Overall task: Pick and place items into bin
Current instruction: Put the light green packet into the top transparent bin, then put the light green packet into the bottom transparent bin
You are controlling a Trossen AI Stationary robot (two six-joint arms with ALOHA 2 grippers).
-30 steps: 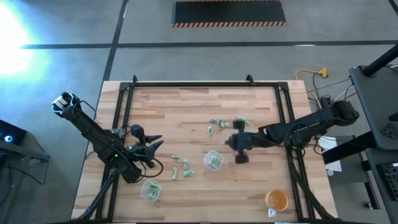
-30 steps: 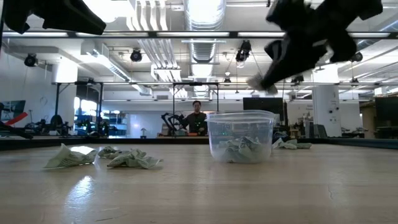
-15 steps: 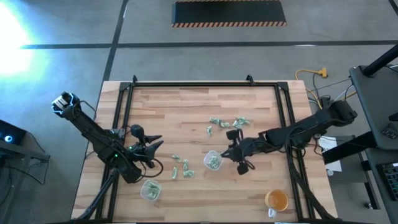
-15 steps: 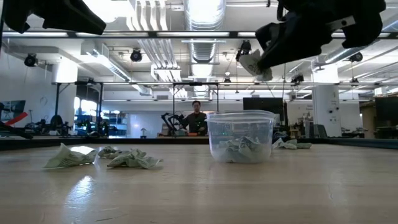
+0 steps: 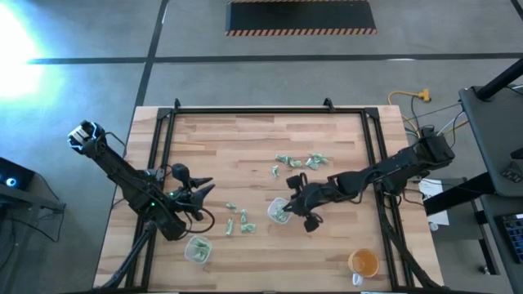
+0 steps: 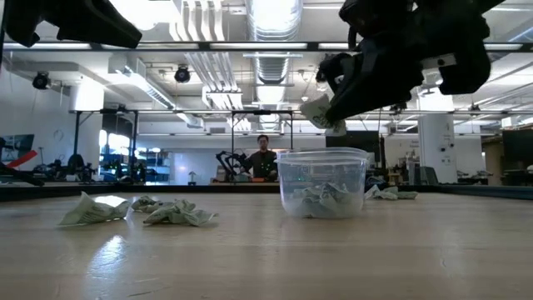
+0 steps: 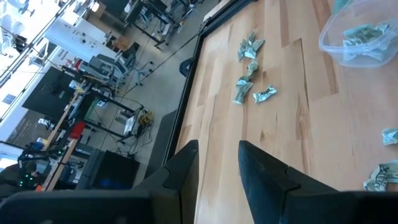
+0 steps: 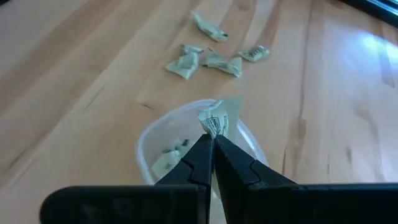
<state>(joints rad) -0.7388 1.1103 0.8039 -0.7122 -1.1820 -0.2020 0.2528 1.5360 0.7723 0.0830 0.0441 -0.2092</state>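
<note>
I have the right gripper (image 5: 288, 205) just right of centre in the high view, poised above the clear cup (image 5: 279, 212) on the tabletop (image 5: 245, 147). Its fingers (image 8: 200, 163) are clenched on one wrapper piece (image 8: 216, 118), which sticks out past the very tips, pinched by one edge; in the right wrist view that piece sits directly over the cup's open mouth, and in the low view it hangs clear above the rim, not touching it. Several more pieces already lie in the bottom of the cup. A loose cluster of pieces (image 5: 298, 161) lies above the cup in the high view, and another small group (image 5: 237, 222) lies to its left, all flat on the wood. My left gripper (image 5: 204, 189) waits at the lower left of the high view, further up the picture than a second clear cup (image 5: 198, 250) and not over it; its fingers (image 7: 258, 173) stand partly apart with nothing between them. An orange cup (image 5: 363, 263) stands at the lower right of the tabletop.
</note>
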